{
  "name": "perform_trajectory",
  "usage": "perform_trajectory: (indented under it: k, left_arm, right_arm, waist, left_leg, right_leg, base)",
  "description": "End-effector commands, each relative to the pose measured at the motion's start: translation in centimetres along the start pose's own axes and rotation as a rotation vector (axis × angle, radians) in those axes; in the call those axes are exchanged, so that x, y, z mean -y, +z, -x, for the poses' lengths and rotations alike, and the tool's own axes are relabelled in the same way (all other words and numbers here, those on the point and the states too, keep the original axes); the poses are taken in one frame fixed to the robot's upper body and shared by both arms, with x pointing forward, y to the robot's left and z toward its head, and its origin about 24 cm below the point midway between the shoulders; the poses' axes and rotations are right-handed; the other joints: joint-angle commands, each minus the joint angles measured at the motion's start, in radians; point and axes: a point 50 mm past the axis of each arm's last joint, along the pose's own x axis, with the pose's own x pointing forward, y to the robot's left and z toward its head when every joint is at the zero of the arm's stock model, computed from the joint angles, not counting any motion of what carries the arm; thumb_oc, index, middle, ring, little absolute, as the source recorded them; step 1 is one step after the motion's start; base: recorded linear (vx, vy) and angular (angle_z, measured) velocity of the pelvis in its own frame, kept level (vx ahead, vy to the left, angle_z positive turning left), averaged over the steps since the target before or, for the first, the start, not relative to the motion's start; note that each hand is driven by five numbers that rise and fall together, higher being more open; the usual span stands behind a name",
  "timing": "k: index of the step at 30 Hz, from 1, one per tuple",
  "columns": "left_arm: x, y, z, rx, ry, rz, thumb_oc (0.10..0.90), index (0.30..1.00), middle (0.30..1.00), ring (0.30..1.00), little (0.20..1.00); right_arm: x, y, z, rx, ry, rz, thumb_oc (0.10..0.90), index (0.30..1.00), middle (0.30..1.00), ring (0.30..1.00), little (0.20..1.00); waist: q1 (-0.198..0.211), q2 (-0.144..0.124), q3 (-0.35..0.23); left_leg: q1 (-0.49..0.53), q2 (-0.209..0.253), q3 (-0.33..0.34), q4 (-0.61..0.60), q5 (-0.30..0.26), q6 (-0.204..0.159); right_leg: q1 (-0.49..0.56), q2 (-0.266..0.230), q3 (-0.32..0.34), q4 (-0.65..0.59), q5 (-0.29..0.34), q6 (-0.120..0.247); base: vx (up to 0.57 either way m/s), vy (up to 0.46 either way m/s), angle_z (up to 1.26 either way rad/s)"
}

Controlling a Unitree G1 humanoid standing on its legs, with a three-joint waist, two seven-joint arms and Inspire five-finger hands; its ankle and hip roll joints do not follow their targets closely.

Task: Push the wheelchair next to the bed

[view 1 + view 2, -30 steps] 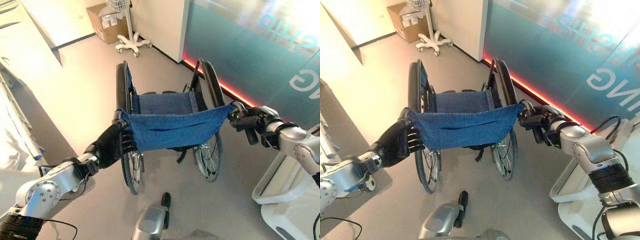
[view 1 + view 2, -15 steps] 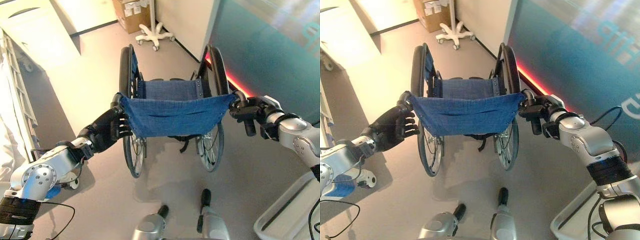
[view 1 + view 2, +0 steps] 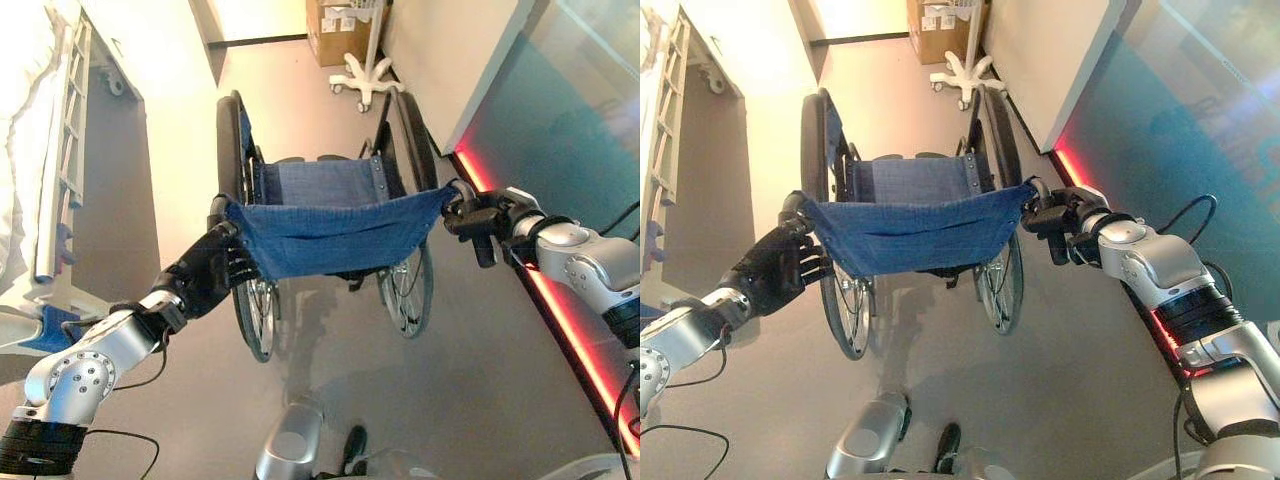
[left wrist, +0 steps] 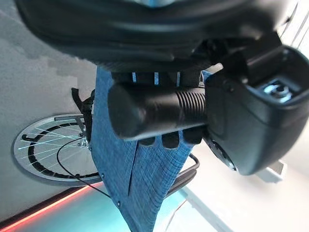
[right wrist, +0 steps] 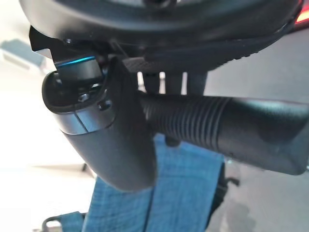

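Left and right wrist views: ribbed black push handles [image 4: 159,113] of the blue-fabric wheelchair [image 3: 325,230] were gripped by the left robot hand [image 3: 205,275] and right robot hand [image 3: 478,218].

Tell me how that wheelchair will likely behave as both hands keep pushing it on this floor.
The wheelchair should roll easily: big spoked wheels, smooth floor. With the left hand and right hand each curled round a push handle, uneven pushing will probably swing it toward the bed or the wall. Its blue cloth backrest looks floppy, so push by the handles.
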Motion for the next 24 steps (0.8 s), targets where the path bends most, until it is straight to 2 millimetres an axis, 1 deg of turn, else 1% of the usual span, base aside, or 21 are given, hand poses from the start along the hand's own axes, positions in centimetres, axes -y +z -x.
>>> perform_trajectory:
  k: [1, 2, 4, 5, 6, 7, 8, 9, 10, 11, 12, 13, 14, 15, 16, 17, 18, 20, 21, 22, 24]
  left_arm:
    - [1.0, 7.5, 1.7, 0.410, -0.045, -0.020, 0.400, 0.300, 0.300, 0.300, 0.300]
    - [0.8, 7.2, 1.7, 0.411, -0.056, -0.029, 0.400, 0.300, 0.300, 0.300, 0.300]
    - [0.8, 7.1, 1.6, 0.411, -0.070, -0.039, 0.400, 0.300, 0.300, 0.300, 0.300]
    - [1.0, 7.0, 1.5, 0.410, -0.082, -0.050, 0.400, 0.300, 0.300, 0.300, 0.300]
    - [1.2, 7.1, 1.4, 0.408, -0.094, -0.068, 0.400, 0.300, 0.300, 0.300, 0.300]
    - [1.3, 7.2, 1.4, 0.409, -0.097, -0.080, 0.400, 0.300, 0.300, 0.300, 0.300]
    - [1.3, 7.5, 1.4, 0.407, -0.100, -0.091, 0.400, 0.300, 0.300, 0.300, 0.300]
    - [1.3, 7.6, 1.4, 0.405, -0.099, -0.092, 0.400, 0.300, 0.300, 0.300, 0.300]
    - [1.2, 7.9, 1.5, 0.399, -0.087, -0.087, 0.400, 0.300, 0.300, 0.300, 0.300]
    - [1.0, 8.1, 1.5, 0.394, -0.079, -0.090, 0.400, 0.300, 0.300, 0.300, 0.300]
    - [0.8, 8.4, 1.6, 0.393, -0.071, -0.093, 0.400, 0.300, 0.300, 0.300, 0.300]
    - [0.8, 8.5, 1.6, 0.393, -0.064, -0.098, 0.400, 0.300, 0.300, 0.300, 0.300]
    - [0.7, 8.8, 1.6, 0.395, -0.061, -0.101, 0.400, 0.300, 0.300, 0.300, 0.300]
    - [0.7, 8.9, 1.6, 0.396, -0.060, -0.101, 0.400, 0.300, 0.300, 0.300, 0.300]
    - [0.8, 9.2, 1.6, 0.397, -0.063, -0.095, 0.400, 0.300, 0.300, 0.300, 0.300]
    - [0.9, 9.3, 1.4, 0.388, -0.081, -0.090, 0.400, 0.300, 0.300, 0.300, 0.300]
    - [1.0, 9.4, 1.3, 0.383, -0.092, -0.090, 0.400, 0.300, 0.300, 0.300, 0.300]
    - [1.8, 9.8, 1.0, 0.381, -0.135, -0.082, 0.400, 0.300, 0.300, 0.300, 0.300]
    - [2.4, 10.1, 0.7, 0.391, -0.159, -0.081, 0.400, 0.300, 0.300, 0.300, 0.300]
    - [2.6, 10.3, 0.6, 0.399, -0.164, -0.080, 0.400, 0.300, 0.300, 0.300, 0.300]
    - [3.5, 10.8, 0.3, 0.414, -0.179, -0.097, 0.400, 0.300, 0.300, 0.300, 0.300]
  right_arm:
    - [-5.1, 9.4, 2.6, 0.449, 0.285, 0.038, 0.400, 0.300, 0.300, 0.300, 0.300]
    - [-5.3, 9.3, 2.5, 0.455, 0.276, 0.032, 0.400, 0.300, 0.300, 0.300, 0.300]
    - [-5.3, 9.0, 2.4, 0.455, 0.268, 0.028, 0.400, 0.300, 0.300, 0.300, 0.300]
    - [-5.3, 8.7, 2.3, 0.453, 0.263, 0.024, 0.400, 0.300, 0.300, 0.300, 0.300]
    - [-5.2, 8.3, 2.0, 0.449, 0.256, 0.018, 0.400, 0.300, 0.300, 0.300, 0.300]
    - [-5.1, 8.2, 1.8, 0.450, 0.256, 0.014, 0.400, 0.300, 0.300, 0.300, 0.300]
    - [-5.1, 8.0, 1.5, 0.445, 0.260, 0.000, 0.400, 0.300, 0.300, 0.300, 0.300]
    - [-5.2, 8.0, 1.5, 0.443, 0.263, -0.003, 0.400, 0.300, 0.300, 0.300, 0.300]
    - [-5.1, 7.7, 1.3, 0.433, 0.267, -0.015, 0.400, 0.300, 0.300, 0.300, 0.300]
    - [-4.9, 7.5, 1.1, 0.427, 0.264, -0.020, 0.400, 0.300, 0.300, 0.300, 0.300]
    - [-4.8, 7.4, 1.1, 0.427, 0.263, -0.024, 0.400, 0.300, 0.300, 0.300, 0.300]
    - [-4.7, 7.3, 1.1, 0.432, 0.265, -0.029, 0.400, 0.300, 0.300, 0.300, 0.300]
    - [-4.6, 7.4, 1.2, 0.439, 0.263, -0.038, 0.400, 0.300, 0.300, 0.300, 0.300]
    - [-4.5, 7.4, 1.2, 0.441, 0.263, -0.040, 0.400, 0.300, 0.300, 0.300, 0.300]
    - [-4.3, 7.5, 1.5, 0.449, 0.262, -0.049, 0.400, 0.300, 0.300, 0.300, 0.300]
    - [-3.7, 7.3, 1.6, 0.440, 0.244, -0.044, 0.400, 0.300, 0.300, 0.300, 0.300]
    - [-3.4, 7.1, 1.7, 0.433, 0.232, -0.036, 0.400, 0.300, 0.300, 0.300, 0.300]
    - [-2.1, 6.7, 2.1, 0.423, 0.187, -0.004, 0.400, 0.300, 0.300, 0.300, 0.300]
    - [-1.3, 6.7, 2.3, 0.430, 0.162, 0.015, 0.400, 0.300, 0.300, 0.300, 0.300]
    - [-1.1, 6.8, 2.4, 0.437, 0.155, 0.022, 0.400, 0.300, 0.300, 0.300, 0.300]
    - [-0.7, 7.5, 2.6, 0.465, 0.131, 0.017, 0.400, 0.300, 0.300, 0.300, 0.300]
  waist:
    - [0.040, 0.032, -0.156]
    - [0.053, 0.038, -0.161]
    - [0.061, 0.037, -0.166]
    - [0.060, 0.031, -0.173]
    - [0.063, 0.025, -0.186]
    - [0.065, 0.019, -0.193]
    - [0.075, 0.016, -0.210]
    - [0.078, 0.015, -0.214]
    - [0.086, 0.001, -0.229]
    - [0.089, -0.010, -0.234]
    - [0.092, -0.017, -0.236]
    - [0.093, -0.020, -0.237]
    - [0.089, -0.023, -0.239]
    - [0.089, -0.019, -0.242]
    - [0.068, -0.012, -0.239]
    - [0.046, 0.005, -0.242]
    - [0.031, 0.011, -0.238]
    - [-0.004, 0.041, -0.224]
    - [-0.019, 0.054, -0.212]
    - [-0.025, 0.057, -0.205]
    - [-0.052, 0.053, -0.183]
  left_leg:
    - [-0.015, 0.005, 0.101, -0.026, 0.173, -0.001]
    - [-0.056, 0.003, 0.193, -0.101, 0.204, 0.001]
    - [-0.070, -0.001, 0.256, -0.141, 0.230, 0.003]
    - [-0.078, -0.015, 0.288, -0.148, 0.219, 0.000]
    - [-0.080, -0.032, 0.317, -0.146, 0.187, 0.022]
    - [-0.074, -0.043, 0.325, -0.146, 0.156, 0.040]
    - [-0.066, -0.059, 0.330, -0.148, 0.134, 0.074]
    - [-0.066, -0.063, 0.324, -0.149, 0.129, 0.079]
    - [-0.051, -0.080, 0.320, -0.137, 0.094, 0.115]
    - [-0.038, -0.093, 0.311, -0.143, 0.083, 0.134]
    - [-0.024, -0.102, 0.295, -0.159, 0.082, 0.146]
    - [-0.011, -0.105, 0.283, -0.173, 0.084, 0.151]
    - [0.002, -0.105, 0.254, -0.176, 0.087, 0.152]
    - [0.002, -0.097, 0.243, -0.176, 0.092, 0.148]
    - [0.018, -0.088, 0.200, -0.169, 0.093, 0.138]
    - [0.011, -0.075, 0.168, -0.138, 0.093, 0.128]
    - [0.010, -0.078, 0.148, -0.118, 0.086, 0.124]
    - [0.008, -0.070, 0.079, -0.063, 0.069, 0.101]
    - [0.015, -0.064, 0.033, -0.031, 0.051, 0.092]
    - [0.024, -0.062, 0.016, -0.024, 0.037, 0.090]
    - [0.077, -0.050, -0.036, -0.028, -0.036, 0.090]
  right_leg:
    - [-0.043, 0.052, -0.081, 0.072, -0.021, 0.080]
    - [0.000, 0.094, -0.102, 0.066, -0.053, 0.068]
    - [0.024, 0.116, -0.112, 0.063, -0.073, 0.060]
    - [0.045, 0.126, -0.118, 0.067, -0.105, 0.056]
    - [0.053, 0.135, -0.129, 0.078, -0.127, 0.052]
    - [0.054, 0.134, -0.133, 0.092, -0.142, 0.054]
    - [0.054, 0.140, -0.141, 0.121, -0.149, 0.055]
    - [0.054, 0.139, -0.141, 0.132, -0.148, 0.057]
    - [0.046, 0.121, -0.151, 0.214, -0.097, 0.090]
    - [0.036, 0.112, -0.144, 0.290, -0.019, 0.135]
    - [0.021, 0.109, -0.130, 0.384, 0.068, 0.186]
    - [0.005, 0.105, -0.123, 0.435, 0.113, 0.216]
    - [-0.023, 0.113, -0.083, 0.523, 0.194, 0.259]
    - [-0.036, 0.120, -0.067, 0.544, 0.224, 0.265]
    - [-0.089, 0.095, -0.019, 0.580, 0.219, 0.261]
    - [-0.118, 0.062, 0.011, 0.522, 0.156, 0.227]
    - [-0.123, 0.042, 0.015, 0.491, 0.111, 0.212]
    - [-0.148, -0.009, 0.031, 0.314, 0.011, 0.164]
    - [-0.172, -0.051, 0.038, 0.203, 0.004, 0.152]
    - [-0.189, -0.072, 0.043, 0.167, 0.016, 0.156]
    - [-0.272, -0.153, 0.082, 0.070, 0.138, 0.198]
  base:
    - [0.44, -0.171, -0.21]
    - [0.39, -0.155, -0.14]
    - [0.36, -0.122, 0.01]
    - [0.46, -0.096, 0.22]
    - [0.54, -0.078, 0.49]
    - [0.46, -0.037, 0.53]
    - [0.31, 0.000, 0.35]
    - [0.44, 0.019, 0.12]
    - [0.45, 0.038, 0.15]
    - [0.53, 0.049, 0.28]
    - [0.40, 0.026, 0.34]
    - [0.37, -0.017, 0.35]
    - [0.27, -0.040, 0.25]
    - [0.33, -0.075, 0.18]
    - [0.34, -0.066, 0.19]
    - [0.41, -0.069, 0.25]
    - [0.30, -0.061, 0.26]
    - [0.23, -0.120, 0.44]
    - [0.19, -0.184, 0.62]
    - [0.19, -0.274, 0.71]
    - [0.27, -0.411, 0.91]
